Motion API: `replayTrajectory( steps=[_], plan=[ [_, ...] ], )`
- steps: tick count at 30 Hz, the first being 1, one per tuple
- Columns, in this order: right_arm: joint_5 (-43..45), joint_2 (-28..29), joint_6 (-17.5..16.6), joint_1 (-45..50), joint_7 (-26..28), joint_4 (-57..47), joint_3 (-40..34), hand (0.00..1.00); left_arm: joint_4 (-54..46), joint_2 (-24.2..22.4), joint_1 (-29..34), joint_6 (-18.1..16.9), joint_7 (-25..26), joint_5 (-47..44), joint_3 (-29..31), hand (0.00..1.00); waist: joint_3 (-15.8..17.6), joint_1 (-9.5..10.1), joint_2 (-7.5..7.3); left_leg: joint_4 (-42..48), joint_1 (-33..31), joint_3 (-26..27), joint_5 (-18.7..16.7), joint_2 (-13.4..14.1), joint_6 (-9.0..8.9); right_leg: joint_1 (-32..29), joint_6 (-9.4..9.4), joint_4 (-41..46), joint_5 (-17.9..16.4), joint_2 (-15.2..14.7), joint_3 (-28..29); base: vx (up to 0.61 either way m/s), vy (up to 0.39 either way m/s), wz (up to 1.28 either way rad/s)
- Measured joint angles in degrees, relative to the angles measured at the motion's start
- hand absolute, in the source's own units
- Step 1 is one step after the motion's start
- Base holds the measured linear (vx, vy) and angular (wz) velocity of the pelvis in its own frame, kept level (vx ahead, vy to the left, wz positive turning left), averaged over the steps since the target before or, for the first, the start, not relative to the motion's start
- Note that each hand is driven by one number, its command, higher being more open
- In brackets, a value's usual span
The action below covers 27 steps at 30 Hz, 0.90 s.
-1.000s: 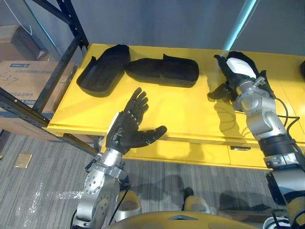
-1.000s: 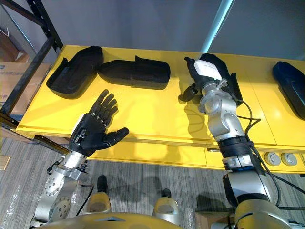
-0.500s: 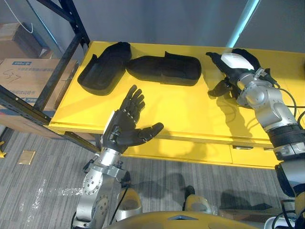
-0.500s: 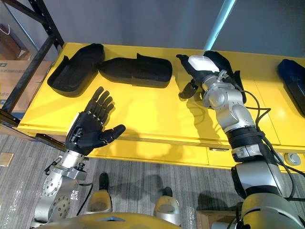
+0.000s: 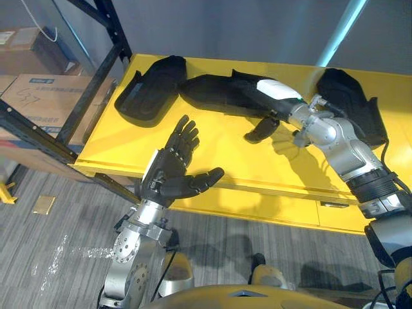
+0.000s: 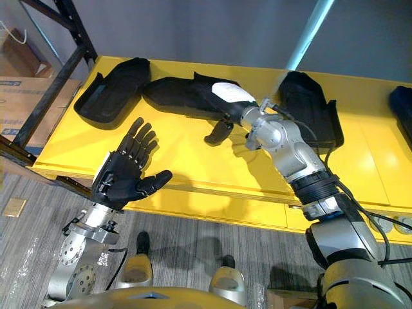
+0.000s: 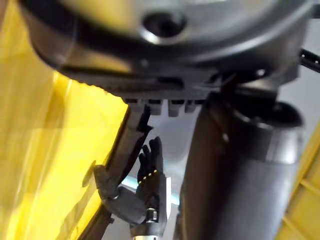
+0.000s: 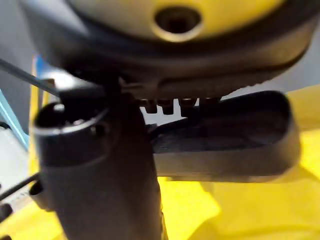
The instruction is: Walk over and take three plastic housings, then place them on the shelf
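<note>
Three black plastic housings lie on the yellow shelf (image 5: 212,158): one at the left (image 5: 151,90), one in the middle (image 5: 219,95), one at the right (image 5: 351,103). My right hand (image 5: 277,96) reaches across from the right and lies over the middle housing's right end. Its fingers are straight and its thumb (image 5: 261,129) sticks out towards the front, off the housing. In the right wrist view the middle housing (image 8: 225,145) shows just past the thumb. My left hand (image 5: 170,174) hovers palm inward at the shelf's front edge, open and holding nothing.
A black rack upright (image 5: 96,80) slants along the shelf's left end, with cardboard boxes (image 5: 35,96) behind it. A dark blue housing (image 6: 402,106) lies at the far right. A pale blue strip (image 5: 344,29) rises behind the shelf. Bare yellow surface lies between the hands.
My right hand has swung left, off the right housing and over to the middle housing's right end. The camera has shifted a little. The left hand holds its place.
</note>
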Motion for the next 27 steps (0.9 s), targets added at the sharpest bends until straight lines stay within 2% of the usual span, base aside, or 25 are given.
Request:
replayTrajectory(
  steps=[3, 5, 7, 14, 18, 19, 24, 27],
  plan=[
    [4.78, 0.37, 2.34, -2.91, 0.23, -0.11, -0.09, 1.0, 0.0, 0.03, 0.12, 0.12, 0.41, 0.0, 0.02, 1.0, 0.01, 0.51, -0.03, 0.0, -0.16, -0.29, 0.36, -0.04, -0.04, 0.05, 0.02, 0.0, 0.02, 0.01, -0.18, 0.0, -0.005, 0.03],
    [4.63, 1.25, 3.51, -4.21, 0.28, -0.12, -0.35, 1.0, 0.0, 0.01, 0.36, 0.16, 0.7, -0.01, 0.08, 1.0, 0.01, 0.45, -0.03, 0.01, -0.16, -0.33, 0.57, -0.04, 0.24, 0.08, 0.02, 0.01, 0.03, 0.02, -0.19, 0.0, 0.0, 0.0],
    [4.13, 2.17, 4.25, -4.63, 0.26, -0.24, -0.73, 1.0, 0.0, 0.01, 0.72, 0.33, 0.7, 0.0, -0.04, 1.0, 0.01, 0.5, -0.03, 0.01, -0.16, -0.34, 0.58, -0.04, 0.25, 0.1, 0.03, 0.01, 0.03, 0.02, -0.19, 0.0, 0.0, 0.0],
    [-0.78, 4.22, 10.02, -4.64, 0.31, -0.34, -0.71, 1.0, 0.03, 0.01, 2.22, 0.47, 1.24, -0.01, -0.05, 1.0, 0.13, 0.63, -0.03, 0.01, -0.3, -0.43, 0.49, -0.04, 0.17, -0.05, 0.03, 0.11, 0.03, 0.02, -0.2, 0.0, 0.0, 0.0],
    [-2.54, 4.27, 13.19, -4.86, 3.03, 1.77, -0.72, 1.0, 0.05, -0.01, 2.24, 0.44, 1.78, -0.03, -0.01, 1.0, 0.31, 0.58, 0.01, 0.03, -0.66, -0.54, 0.47, -0.04, 0.17, -0.52, 0.03, 0.36, 0.03, 0.02, -0.24, 0.0, 0.0, 0.0],
    [-2.85, 4.27, 14.29, -5.12, 4.25, 2.6, -0.71, 0.0, 0.05, -0.02, 2.21, 0.44, 1.79, -0.03, -0.02, 1.0, 0.5, 0.54, 0.06, 0.04, -0.82, -0.59, 0.49, -0.04, 0.17, -0.73, 0.03, 0.5, 0.03, 0.01, -0.24, 0.0, 0.0, 0.0],
    [-4.56, 4.29, 17.17, -7.68, 7.96, 5.51, -0.88, 0.0, 0.06, -0.06, 2.22, 0.43, 2.27, -0.03, -0.02, 1.0, 2.1, 0.31, 0.26, 0.15, -1.01, -0.66, 0.54, -0.04, 0.24, -1.11, -0.05, 1.04, -0.04, -0.03, -0.21, 0.0, 0.0, 0.0],
    [-6.31, 4.29, 17.21, -9.85, 7.54, 6.65, -1.0, 0.0, 0.06, -0.55, 1.93, 0.41, 2.77, -0.04, -0.04, 1.0, 2.85, 0.26, 0.8, 0.28, -1.02, -0.66, 0.53, -0.04, 0.25, -1.16, -0.09, 1.2, -0.11, -0.07, -0.21, 0.0, 0.0, 0.0]
  ],
)
